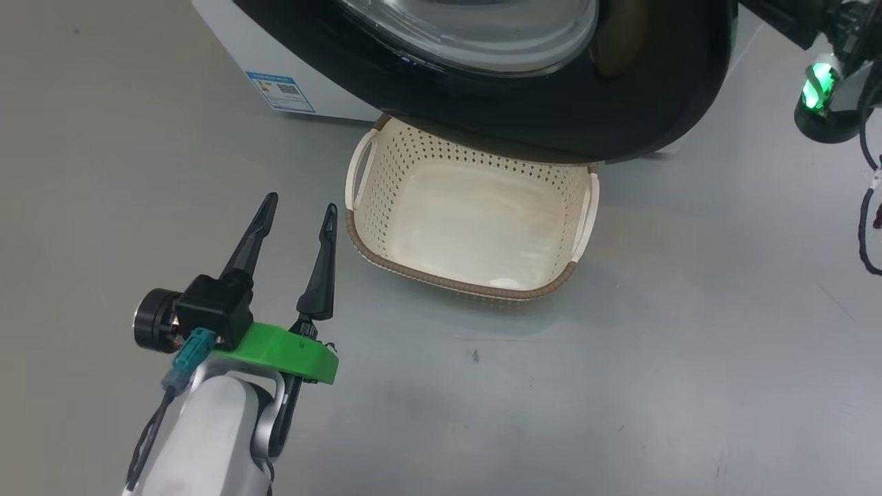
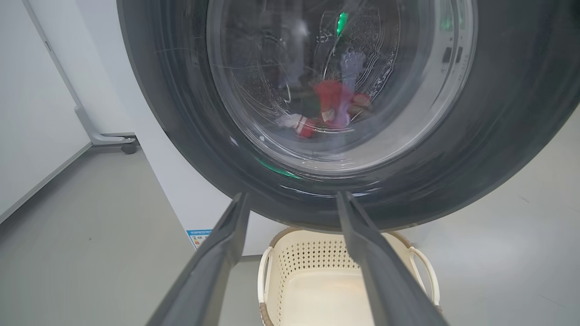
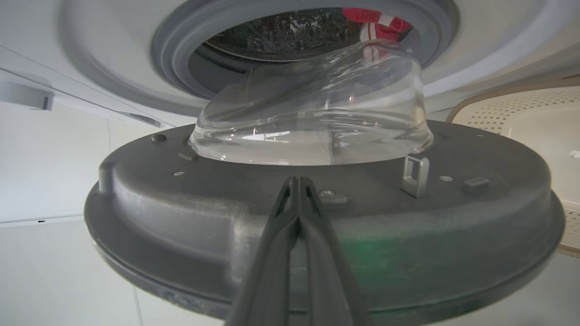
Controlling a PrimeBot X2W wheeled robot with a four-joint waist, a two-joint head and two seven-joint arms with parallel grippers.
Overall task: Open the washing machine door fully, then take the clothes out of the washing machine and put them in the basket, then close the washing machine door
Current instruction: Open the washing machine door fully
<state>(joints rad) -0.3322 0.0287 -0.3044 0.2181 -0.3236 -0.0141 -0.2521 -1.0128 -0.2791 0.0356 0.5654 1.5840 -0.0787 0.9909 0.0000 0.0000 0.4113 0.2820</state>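
Observation:
The washing machine door (image 1: 620, 103), with its black rim and glass bowl, stands partly open and hangs over the far side of the cream basket (image 1: 413, 151). My left gripper (image 1: 301, 202) is open and holds nothing, in the air well above the floor, left of the basket. In the left wrist view it (image 2: 292, 195) points at the door's outer face (image 2: 498, 136), and the red clothes (image 2: 331, 104) show through the glass. My right gripper (image 3: 297, 179) is shut, its tips against the door's grey inner side (image 3: 181, 217). Behind it lie the red clothes (image 3: 380, 22) in the drum.
The white washing machine (image 1: 227, 41) with its blue label (image 1: 279, 89) fills the far side. My right arm's wrist (image 1: 820, 89) with a green light is at the upper right. Grey floor surrounds the basket. A wheeled stand leg (image 2: 108, 138) is far left.

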